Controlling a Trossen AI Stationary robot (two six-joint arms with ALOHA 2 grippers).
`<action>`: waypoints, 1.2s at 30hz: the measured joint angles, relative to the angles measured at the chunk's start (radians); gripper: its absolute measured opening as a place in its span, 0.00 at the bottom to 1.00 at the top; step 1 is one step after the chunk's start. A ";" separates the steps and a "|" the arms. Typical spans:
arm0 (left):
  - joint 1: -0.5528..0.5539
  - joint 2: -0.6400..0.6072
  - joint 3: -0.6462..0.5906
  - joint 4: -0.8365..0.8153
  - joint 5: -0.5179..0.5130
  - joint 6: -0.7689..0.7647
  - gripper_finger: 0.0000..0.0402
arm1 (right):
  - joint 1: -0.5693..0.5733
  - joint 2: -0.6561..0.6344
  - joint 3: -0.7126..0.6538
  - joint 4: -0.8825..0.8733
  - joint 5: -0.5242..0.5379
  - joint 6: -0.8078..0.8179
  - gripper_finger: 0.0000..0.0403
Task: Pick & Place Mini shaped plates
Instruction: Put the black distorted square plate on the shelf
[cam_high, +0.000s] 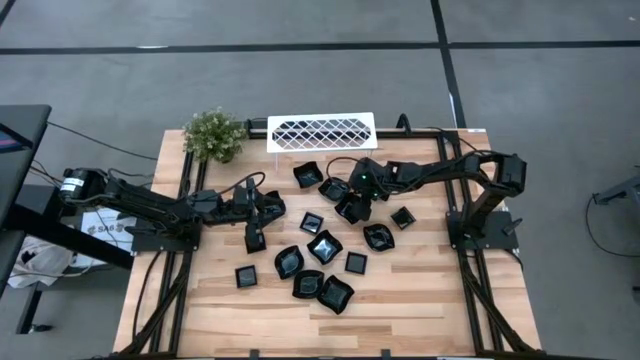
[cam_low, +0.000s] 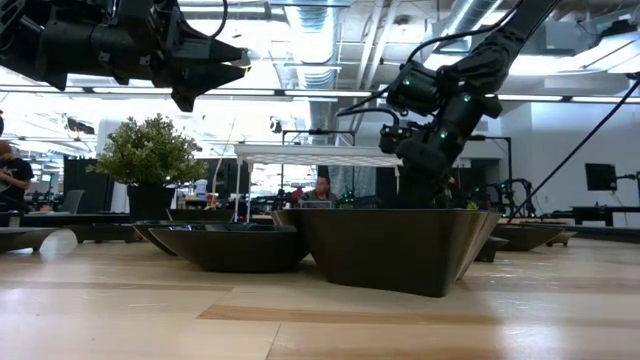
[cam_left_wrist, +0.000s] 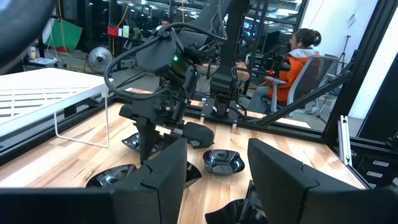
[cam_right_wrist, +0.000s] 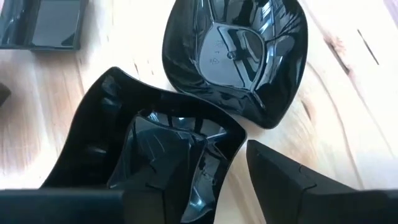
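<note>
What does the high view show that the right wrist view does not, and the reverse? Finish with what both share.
Only the high view shows the white rack, the plant, and the left gripper. Only the right wrist view shows the right gripper straddling one wall of a square plate. Both show black plates on the wooden table.
</note>
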 joint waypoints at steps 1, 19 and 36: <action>0.000 0.000 0.000 0.000 0.000 0.000 0.43 | 0.000 0.000 0.000 -0.003 0.000 0.000 0.37; 0.000 0.000 0.000 0.000 0.000 0.000 0.43 | 0.000 0.000 0.000 -0.016 0.001 0.000 0.17; 0.000 0.000 0.001 0.000 0.000 0.000 0.43 | 0.000 0.000 0.000 -0.024 -0.001 0.001 0.01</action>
